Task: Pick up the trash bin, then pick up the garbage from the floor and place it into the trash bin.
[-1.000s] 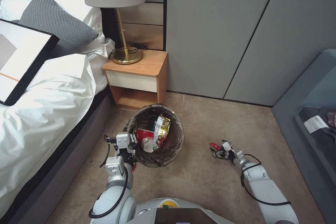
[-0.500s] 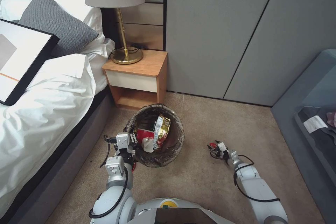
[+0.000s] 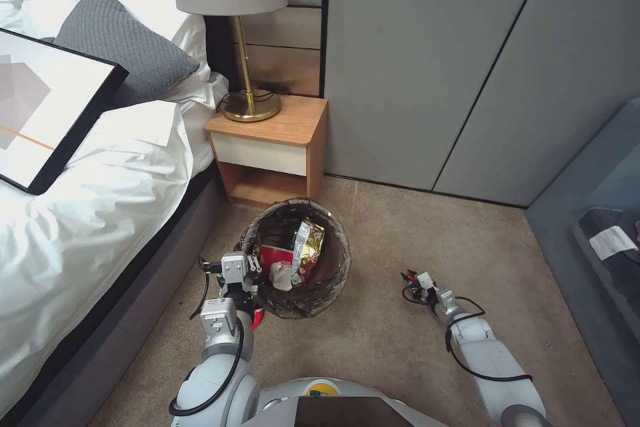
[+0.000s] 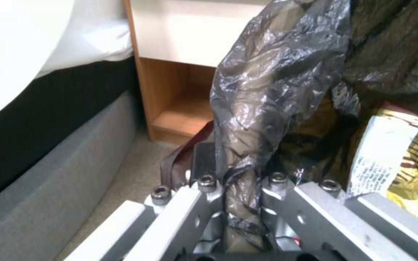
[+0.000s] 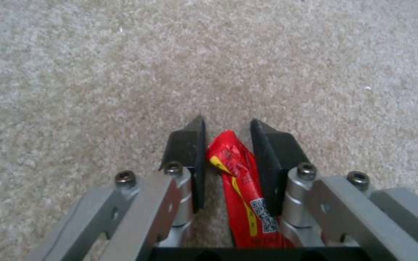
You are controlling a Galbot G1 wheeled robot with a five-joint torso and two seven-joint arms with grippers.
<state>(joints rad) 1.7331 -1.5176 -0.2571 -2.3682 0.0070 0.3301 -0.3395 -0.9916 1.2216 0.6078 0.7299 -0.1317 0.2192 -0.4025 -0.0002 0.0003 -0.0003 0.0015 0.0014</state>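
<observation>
Right claw (image 5: 227,145) now at carpet (image 3: 373,340), closing on red wrapper (image 5: 240,181); a second ago I had it higher and farther right. Head camera has shifted too, so room slides in view, not objects. Means pickup under way, I judge; transfer to trash bin (image 3: 333,273) remains. Left claw (image 4: 238,188) keeps grasping bin's bagged rim; bin beside bed (image 3: 80,213), before nightstand (image 3: 267,147). Wrappers (image 3: 293,257) already inside.

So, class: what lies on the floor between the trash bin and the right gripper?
Bare carpet: in the head view nothing lies between the trash bin and the right gripper, closing on a red wrapper.
</observation>
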